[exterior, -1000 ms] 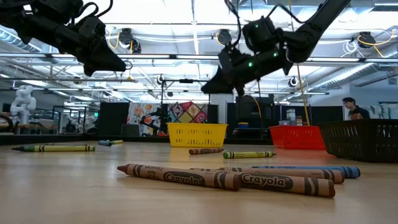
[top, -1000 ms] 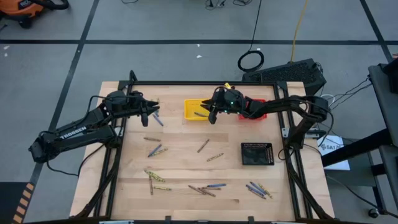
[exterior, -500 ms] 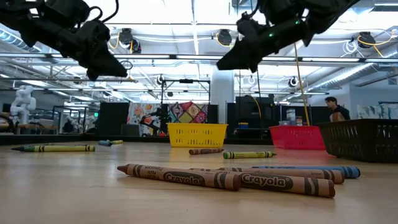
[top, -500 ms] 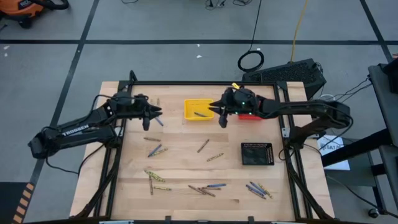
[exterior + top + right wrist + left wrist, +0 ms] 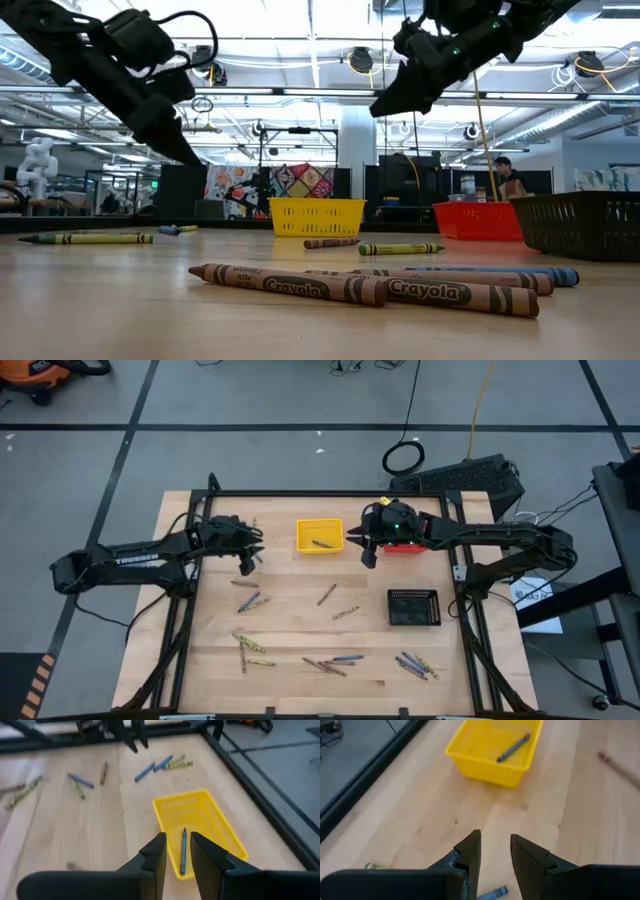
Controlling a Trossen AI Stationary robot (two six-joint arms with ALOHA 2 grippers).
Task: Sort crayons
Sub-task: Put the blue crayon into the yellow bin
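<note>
Crayons lie scattered on the wooden table: a group near the left (image 5: 250, 601), two in the middle (image 5: 327, 594), several along the near edge (image 5: 330, 664). One dark crayon (image 5: 322, 544) lies in the yellow basket (image 5: 303, 530). My left gripper (image 5: 250, 557) hangs open above a blue crayon (image 5: 492, 893) on the table, left of the yellow basket, touching nothing. My right gripper (image 5: 368, 552) is open and holds nothing. It hangs high between the yellow basket and the red basket (image 5: 412, 546).
A black mesh basket (image 5: 413, 607) stands at the right, nearer than the red one. The table's black frame rail (image 5: 300, 493) runs along the far edge. A yellow-green crayon's tip (image 5: 370, 866) lies beside my left gripper. Bare wood lies between the baskets and the crayons.
My right gripper has risen and drawn back toward the table's right, from over the yellow basket to beside the red one. My left gripper has sunk and tipped down toward the blue crayon, shifting slightly toward the near edge. No crayon has moved.
</note>
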